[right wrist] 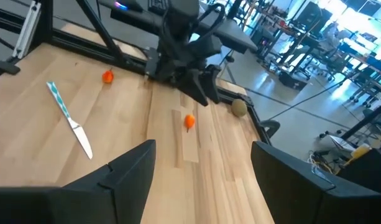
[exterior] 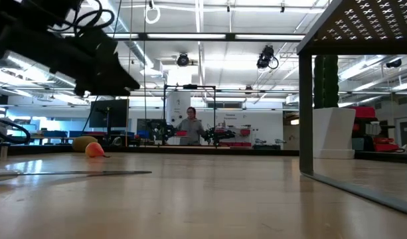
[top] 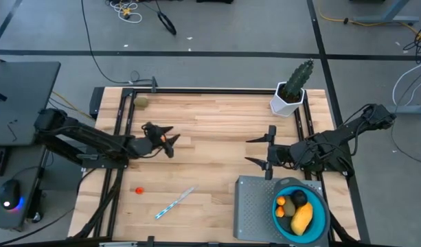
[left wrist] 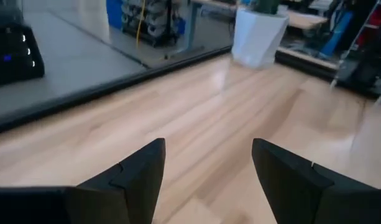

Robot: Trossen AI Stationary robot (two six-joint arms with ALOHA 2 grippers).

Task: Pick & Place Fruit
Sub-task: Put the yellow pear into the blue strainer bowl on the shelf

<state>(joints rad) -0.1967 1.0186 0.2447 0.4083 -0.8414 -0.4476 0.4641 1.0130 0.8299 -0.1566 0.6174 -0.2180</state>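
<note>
My left gripper (top: 169,140) hovers open over the table's left half, with nothing between its fingers (left wrist: 209,180). A tiny orange-red fruit (right wrist: 189,121) lies on the wood beneath the gripper. A second one (top: 138,190) lies near the front left, and an olive piece (top: 141,101) rests in the far left corner. My right gripper (top: 262,151) waits open, raised right of centre. A blue bowl (top: 321,218) holds a yellow oblong (top: 301,219), a black ball (top: 299,199) and smaller pieces.
The bowl stands on a grey perforated platform (top: 255,206) at the front right. A cactus in a white pot (top: 290,96) stands at the far right. A thin white-and-blue stick (top: 174,203) lies near the front. A black frame rail (top: 217,90) borders the table.
</note>
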